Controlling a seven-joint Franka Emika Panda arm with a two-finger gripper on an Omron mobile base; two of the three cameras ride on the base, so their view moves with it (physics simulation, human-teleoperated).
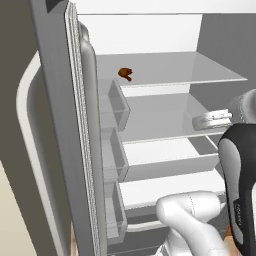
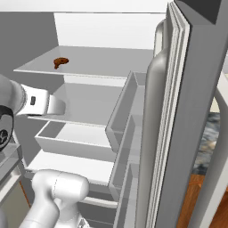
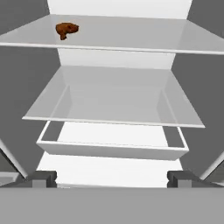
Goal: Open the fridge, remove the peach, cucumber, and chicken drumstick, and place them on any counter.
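Note:
The fridge [image 1: 55, 100] stands open, with one door [image 2: 196, 89] swung out on each side. On the left part of its upper glass shelf [image 3: 131, 35] lies the chicken drumstick [image 3: 66, 29] [image 1: 125, 74] [image 2: 60, 62], a small orange-brown lump. My gripper [image 3: 112, 177] [image 1: 200, 121] [image 2: 60, 107] hovers open and empty in front of the middle shelf [image 3: 113, 100], below and to the right of the drumstick and well short of it. The peach and the cucumber are out of view. A strip of marbled counter [image 2: 207, 138] shows past the right door.
Below the middle shelf sits a pale open drawer [image 3: 109, 148]. Door bins [image 1: 117, 105] [image 2: 127, 107] jut inward on both open doors and narrow the way in. My own arm [image 1: 200, 220] fills the low foreground.

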